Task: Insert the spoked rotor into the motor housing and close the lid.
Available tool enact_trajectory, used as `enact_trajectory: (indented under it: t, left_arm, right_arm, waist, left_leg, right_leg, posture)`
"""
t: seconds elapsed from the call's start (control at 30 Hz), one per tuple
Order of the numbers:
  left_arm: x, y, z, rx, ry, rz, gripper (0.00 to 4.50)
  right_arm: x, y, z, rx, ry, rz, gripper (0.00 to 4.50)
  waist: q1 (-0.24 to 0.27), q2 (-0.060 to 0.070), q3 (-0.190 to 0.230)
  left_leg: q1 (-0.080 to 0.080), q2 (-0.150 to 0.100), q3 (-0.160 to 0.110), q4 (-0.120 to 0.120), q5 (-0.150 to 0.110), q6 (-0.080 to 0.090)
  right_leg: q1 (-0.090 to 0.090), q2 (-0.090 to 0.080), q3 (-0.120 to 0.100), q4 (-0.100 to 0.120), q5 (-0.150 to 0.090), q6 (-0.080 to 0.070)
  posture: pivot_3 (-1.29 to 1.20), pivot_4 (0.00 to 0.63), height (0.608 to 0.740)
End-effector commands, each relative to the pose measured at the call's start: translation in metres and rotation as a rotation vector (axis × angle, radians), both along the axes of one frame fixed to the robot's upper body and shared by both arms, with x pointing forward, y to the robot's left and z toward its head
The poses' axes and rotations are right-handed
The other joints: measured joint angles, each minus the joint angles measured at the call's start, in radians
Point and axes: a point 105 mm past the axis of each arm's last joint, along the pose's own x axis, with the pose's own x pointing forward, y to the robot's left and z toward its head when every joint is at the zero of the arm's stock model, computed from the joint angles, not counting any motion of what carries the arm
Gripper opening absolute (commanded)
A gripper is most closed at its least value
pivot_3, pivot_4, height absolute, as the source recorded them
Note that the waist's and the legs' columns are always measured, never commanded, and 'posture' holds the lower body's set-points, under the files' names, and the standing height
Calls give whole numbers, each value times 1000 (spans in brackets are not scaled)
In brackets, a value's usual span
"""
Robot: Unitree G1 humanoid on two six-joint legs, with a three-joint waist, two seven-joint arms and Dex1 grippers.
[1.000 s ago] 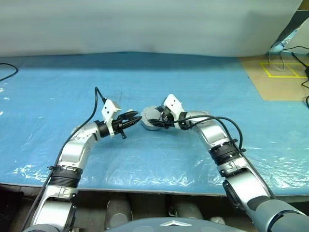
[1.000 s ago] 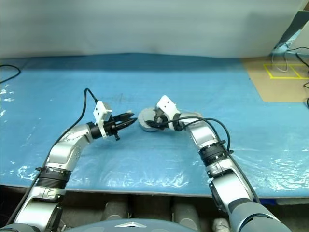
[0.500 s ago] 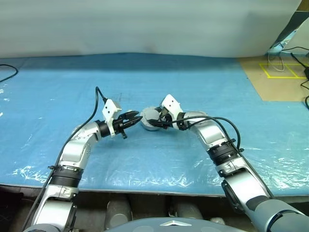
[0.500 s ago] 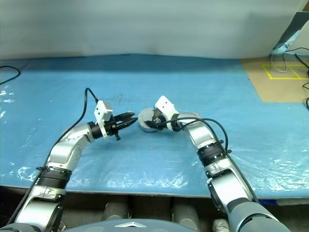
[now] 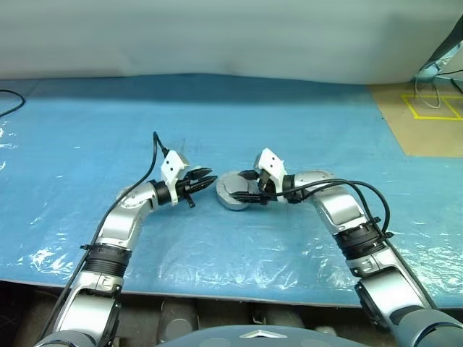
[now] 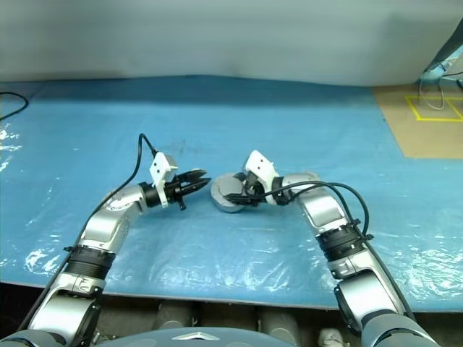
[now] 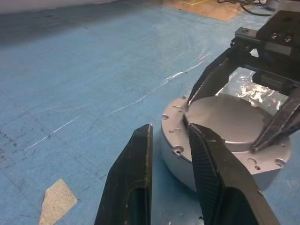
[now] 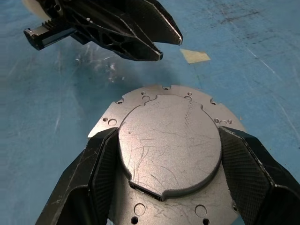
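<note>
right gripper clasps lid seated on motor housing.

I have both arms bent inward, forearms converging ahead of me. My left gripper points level toward the right one, its fingers narrowly parted with nothing between them. My right gripper angles downward, jaws spread wide.

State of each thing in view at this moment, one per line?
lid: seated smooth face up on the housing, between the right gripper's fingers.
motor housing: on the blue sheet, closed.
right gripper: fingers astride the lid.
left gripper: slightly open, empty, beside the housing.
</note>
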Motion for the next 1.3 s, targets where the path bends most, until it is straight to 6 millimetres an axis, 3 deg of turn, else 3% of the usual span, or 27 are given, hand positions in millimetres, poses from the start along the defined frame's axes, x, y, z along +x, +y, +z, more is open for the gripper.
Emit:
enact_trajectory:
  t: [0.03,0.33,0.5,0.73,1.07,1.23,1.3]
  left_arm:
    - [-11,-5,8,-14,-14,-78,1222]
    - [-12,-17,-7,-6,18,-91,1222]
    - [-13,-19,-15,-1,35,-98,17]
    - [-13,-15,-31,64,48,-96,17]
    - [-22,-26,-48,142,28,-158,17]
    - [-15,-21,-49,149,3,-129,0]
    - [-12,-19,-49,149,0,-121,0]
  right_arm:
    - [-22,-13,-58,-113,214,-25,2949]
    - [-16,-9,-59,-113,177,-54,2949]
    - [-14,-11,-57,-112,169,-65,2949]
    - [-16,-11,-54,-113,168,-68,2949]
    - [-8,-7,-49,-130,84,-80,2949]
    - [-9,-9,-45,-108,75,-63,4464]
    - [-3,-12,-36,-64,84,-102,4464]
  waist:
    - [0,0,0]
    - [0,0,0]
    - [0,0,0]
    - [0,1,-1]
    - [2,2,-5]
    - [3,3,-6]
    - [4,4,-6]
  left_leg:
    - [0,0,0,0,0,0]
    - [5,0,0,2,-3,-3]
    - [6,0,0,2,-3,-3]
    - [6,0,0,2,-3,-3]
    - [6,0,0,2,-3,-2]
    - [14,0,0,2,-5,1]
    - [16,0,0,2,-5,1]
  right_leg:
    - [0,0,0,0,0,0]
    - [6,-1,1,0,0,0]
    - [6,0,1,0,0,0]
    - [9,0,1,1,0,0]
    - [9,-1,1,0,-1,0]
    - [16,-1,1,0,-5,7]
    - [17,-1,2,0,-5,8]
  posture:
    - [0,150,740]
    - [0,150,740]
    - [0,150,740]
    - [0,150,740]
    - [0,150,740]
    - [0,150,740]
    - [0,150,740]
